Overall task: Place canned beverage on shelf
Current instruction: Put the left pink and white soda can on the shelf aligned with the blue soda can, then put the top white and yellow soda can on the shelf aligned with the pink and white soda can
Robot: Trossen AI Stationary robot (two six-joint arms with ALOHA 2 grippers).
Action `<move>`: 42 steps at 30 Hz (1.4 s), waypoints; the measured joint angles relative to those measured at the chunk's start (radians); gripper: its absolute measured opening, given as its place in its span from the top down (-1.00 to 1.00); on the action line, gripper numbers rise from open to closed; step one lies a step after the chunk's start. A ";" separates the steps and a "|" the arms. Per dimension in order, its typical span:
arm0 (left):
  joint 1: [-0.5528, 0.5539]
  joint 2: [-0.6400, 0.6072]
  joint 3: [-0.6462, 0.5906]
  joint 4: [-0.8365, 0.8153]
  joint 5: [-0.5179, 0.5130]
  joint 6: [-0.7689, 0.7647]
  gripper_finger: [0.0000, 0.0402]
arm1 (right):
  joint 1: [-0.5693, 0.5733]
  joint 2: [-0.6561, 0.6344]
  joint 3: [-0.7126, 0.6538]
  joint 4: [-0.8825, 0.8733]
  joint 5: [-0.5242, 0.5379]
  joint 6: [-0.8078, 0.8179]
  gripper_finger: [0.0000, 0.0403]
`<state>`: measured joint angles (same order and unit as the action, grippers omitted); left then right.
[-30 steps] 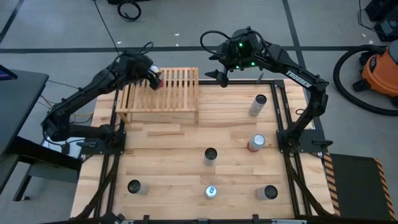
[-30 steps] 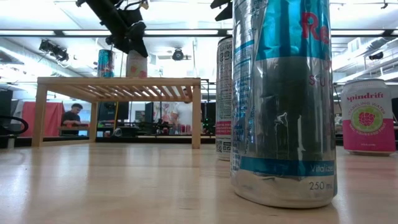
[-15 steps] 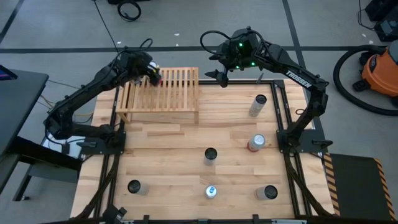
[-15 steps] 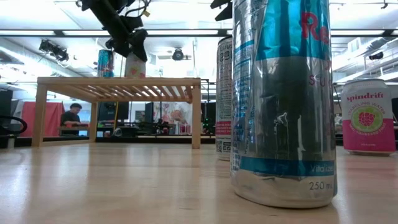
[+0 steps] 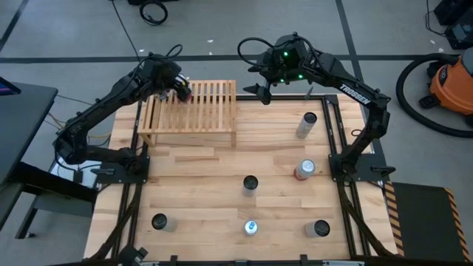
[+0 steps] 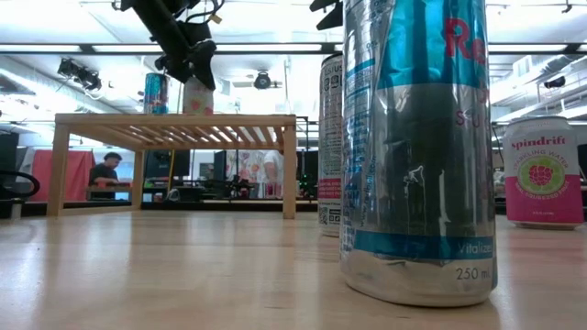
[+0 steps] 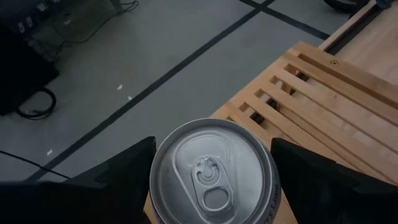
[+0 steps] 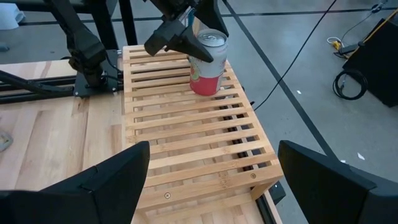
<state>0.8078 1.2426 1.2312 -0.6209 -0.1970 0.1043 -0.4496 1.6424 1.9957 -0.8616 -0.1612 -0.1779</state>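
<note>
A pink-and-white can [image 8: 207, 62] stands upright at the far left part of the shelf [image 5: 207, 111], a low light-wood rack with a slatted top at the table's far left. My left gripper [image 5: 179, 87] is shut on the can. The left wrist view looks down on the can's silver top [image 7: 214, 174] between the two fingers. In the low view the can's bottom [image 6: 197, 112] sits level with the shelf top [image 6: 174, 119]. My right gripper [image 5: 262, 90] hangs open above the table's far edge, right of the shelf, holding nothing. My left gripper pinches the can's upper side wall [image 8: 211, 53] between its two fingers, one on either side. The fingers [image 8: 183, 40] slant down from the table's left. The can is upright. Whether its bottom rests on the slats or hangs just above them, I cannot tell.
Several other cans stand on the table: one at the right [image 5: 307, 124], a red one [image 5: 304, 170], one in the middle [image 5: 250, 185], and three along the near edge [image 5: 251, 227]. The low view shows a teal can [image 6: 156, 93] at shelf-top height. Black rails [image 5: 336, 133] line the table's sides.
</note>
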 joint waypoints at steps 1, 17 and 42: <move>0.000 -0.001 0.000 0.000 0.000 -0.004 -0.56 | 0.000 0.000 0.000 0.000 0.000 0.000 -0.82; -0.005 -0.042 0.106 0.008 0.008 0.012 -0.56 | 0.003 0.000 0.000 0.014 -0.001 0.003 -0.82; -0.066 -0.174 0.201 -0.119 0.169 0.053 -0.56 | 0.015 -0.005 -0.205 -0.461 0.362 0.322 -0.82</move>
<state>0.7421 1.0681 1.4326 -0.7396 -0.0285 0.1573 -0.4344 1.6378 1.7908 -1.3224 0.2008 0.1438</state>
